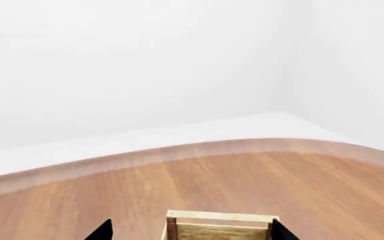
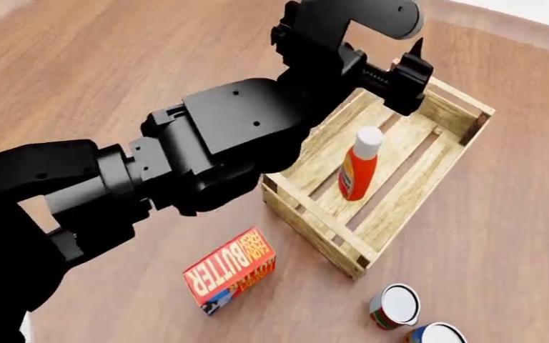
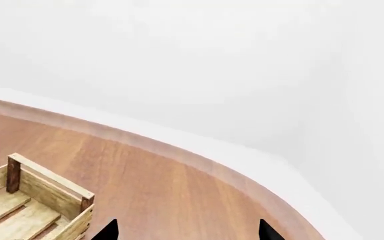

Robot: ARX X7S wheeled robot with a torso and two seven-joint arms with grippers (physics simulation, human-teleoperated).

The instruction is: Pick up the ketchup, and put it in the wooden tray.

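Note:
The ketchup (image 2: 359, 164), an orange-red bottle with a white cap, stands inside the wooden tray (image 2: 314, 223), cap up, with nothing holding it. My left arm reaches over the tray's far end, and my left gripper (image 2: 410, 78) hangs open above it, clear of the bottle. In the left wrist view the left gripper (image 1: 192, 231) shows two widely spread black tips with the tray's end rail (image 1: 222, 216) between them. My right gripper (image 3: 187, 231) is open too, over bare table, with the tray's corner (image 3: 48, 187) off to one side. The right arm does not show in the head view.
A red butter box (image 2: 229, 270) lies in front of the tray. Two small round cans (image 2: 394, 306) (image 2: 437, 334) sit at the near right. The wooden table's curved edge (image 1: 199, 150) runs beyond the tray, with white floor and walls behind.

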